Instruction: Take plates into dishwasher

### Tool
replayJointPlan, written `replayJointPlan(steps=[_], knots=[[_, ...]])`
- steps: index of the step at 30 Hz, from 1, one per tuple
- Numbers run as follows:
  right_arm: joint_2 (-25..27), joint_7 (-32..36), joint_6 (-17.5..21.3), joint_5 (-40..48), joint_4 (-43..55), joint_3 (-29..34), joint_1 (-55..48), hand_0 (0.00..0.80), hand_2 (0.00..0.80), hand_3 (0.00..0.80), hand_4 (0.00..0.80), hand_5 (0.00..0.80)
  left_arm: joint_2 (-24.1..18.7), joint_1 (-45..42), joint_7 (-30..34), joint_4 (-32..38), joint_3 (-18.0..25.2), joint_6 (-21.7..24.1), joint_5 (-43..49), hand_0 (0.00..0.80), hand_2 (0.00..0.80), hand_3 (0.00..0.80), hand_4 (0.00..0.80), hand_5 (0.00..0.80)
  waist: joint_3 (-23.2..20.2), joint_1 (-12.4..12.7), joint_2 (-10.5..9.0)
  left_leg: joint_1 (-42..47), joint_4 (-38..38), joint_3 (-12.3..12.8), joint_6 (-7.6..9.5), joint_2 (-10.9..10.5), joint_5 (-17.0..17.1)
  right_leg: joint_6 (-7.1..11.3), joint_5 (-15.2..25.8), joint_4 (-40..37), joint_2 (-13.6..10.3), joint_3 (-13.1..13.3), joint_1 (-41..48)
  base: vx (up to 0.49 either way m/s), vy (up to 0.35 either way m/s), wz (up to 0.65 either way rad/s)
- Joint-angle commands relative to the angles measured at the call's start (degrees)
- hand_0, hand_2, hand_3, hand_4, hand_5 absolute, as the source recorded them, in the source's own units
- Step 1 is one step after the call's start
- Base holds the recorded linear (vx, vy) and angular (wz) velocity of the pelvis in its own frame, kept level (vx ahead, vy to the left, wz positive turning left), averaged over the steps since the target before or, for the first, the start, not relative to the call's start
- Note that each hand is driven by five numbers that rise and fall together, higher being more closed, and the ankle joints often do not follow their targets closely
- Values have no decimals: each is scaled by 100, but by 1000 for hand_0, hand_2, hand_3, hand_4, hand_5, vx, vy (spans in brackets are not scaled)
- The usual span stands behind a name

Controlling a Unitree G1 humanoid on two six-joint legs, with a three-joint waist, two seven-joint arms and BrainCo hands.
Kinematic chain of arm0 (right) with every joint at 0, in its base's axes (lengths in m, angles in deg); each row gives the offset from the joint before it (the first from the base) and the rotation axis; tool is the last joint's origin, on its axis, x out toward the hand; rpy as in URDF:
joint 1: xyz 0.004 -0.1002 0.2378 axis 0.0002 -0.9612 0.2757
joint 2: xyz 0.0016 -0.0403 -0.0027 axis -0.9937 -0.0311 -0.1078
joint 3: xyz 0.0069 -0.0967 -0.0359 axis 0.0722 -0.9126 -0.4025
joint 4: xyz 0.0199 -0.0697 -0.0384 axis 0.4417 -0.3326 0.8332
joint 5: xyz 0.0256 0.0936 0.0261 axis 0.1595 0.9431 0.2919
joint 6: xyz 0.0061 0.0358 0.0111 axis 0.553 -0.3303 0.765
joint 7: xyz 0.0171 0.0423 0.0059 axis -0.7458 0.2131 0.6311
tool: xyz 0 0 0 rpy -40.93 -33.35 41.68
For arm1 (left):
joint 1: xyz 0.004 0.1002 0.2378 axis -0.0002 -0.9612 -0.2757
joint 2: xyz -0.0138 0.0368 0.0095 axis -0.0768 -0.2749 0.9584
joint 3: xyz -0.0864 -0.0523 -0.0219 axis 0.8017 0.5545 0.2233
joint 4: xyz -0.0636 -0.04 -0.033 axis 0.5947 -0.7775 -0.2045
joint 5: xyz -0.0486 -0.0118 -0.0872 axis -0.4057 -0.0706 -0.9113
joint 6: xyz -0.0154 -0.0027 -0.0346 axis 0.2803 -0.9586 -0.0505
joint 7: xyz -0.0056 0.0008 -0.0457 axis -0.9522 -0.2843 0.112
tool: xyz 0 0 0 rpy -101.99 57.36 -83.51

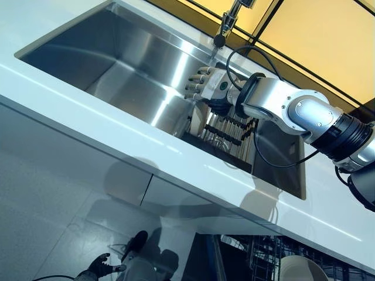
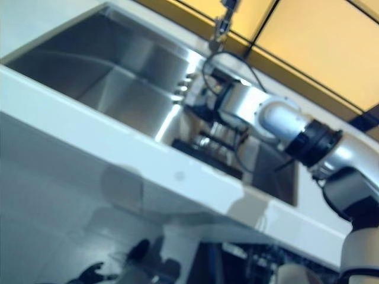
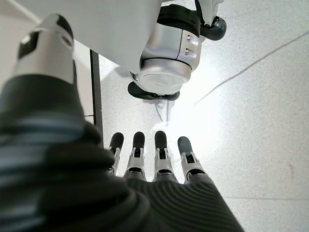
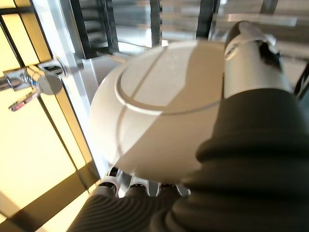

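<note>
Plate (image 4: pixel 159 101), cream and bearing no readable writing, is standing in the sink (image 1: pixel 117 64) rack (image 1: pixel 225 132), the right hand (image 1: pixel 205 82) curling around it. Left hand (image 3: pixel 154 159) is hanging relaxed, holding nothing.

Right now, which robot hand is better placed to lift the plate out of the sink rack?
The right robot hand: it is already closing on the plate over the rack. The left robot hand hangs open near the floor.

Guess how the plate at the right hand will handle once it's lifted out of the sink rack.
The plate looks like stiff glazed ceramic, so it is probably rigid but chippable against the rack or the steel sink. Its smooth glossy face suggests it may slip. The right hand is closing on it at the rim, so it may swing.
</note>
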Motion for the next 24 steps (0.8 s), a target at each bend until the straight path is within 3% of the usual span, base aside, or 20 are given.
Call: replayJointPlan(steps=[1,2,3,24], knots=[[149,105,158,-305,-173,-104,71,452,452,452,452,452,-29,-90,-80,-3,159,180,-198,0,0,0,0,0,-61,35,32,427,-378,456,84,234,-350,414,520,431,-119,69,-368,-13,4,-5],[129,110,209,-398,-192,-116,53,740,740,740,740,740,-16,-93,-97,-12,149,195,-213,0,0,0,0,0,-60,33,35,436,-378,453,86,234,-349,411,522,429,-118,69,-361,-13,13,-6],[109,127,262,-534,-206,-104,31,800,800,800,800,800,1,-99,-112,-9,147,201,-224,0,0,0,0,0,-57,32,42,442,-378,456,88,235,-351,408,521,430,-119,70,-356,-12,16,-6],[336,-443,141,-735,-333,245,-111,800,800,800,800,800,106,-271,-289,-15,185,197,-37,0,0,0,0,0,-312,-130,24,659,-378,525,143,191,-467,467,590,304,-101,210,-212,4,-2,-2]])
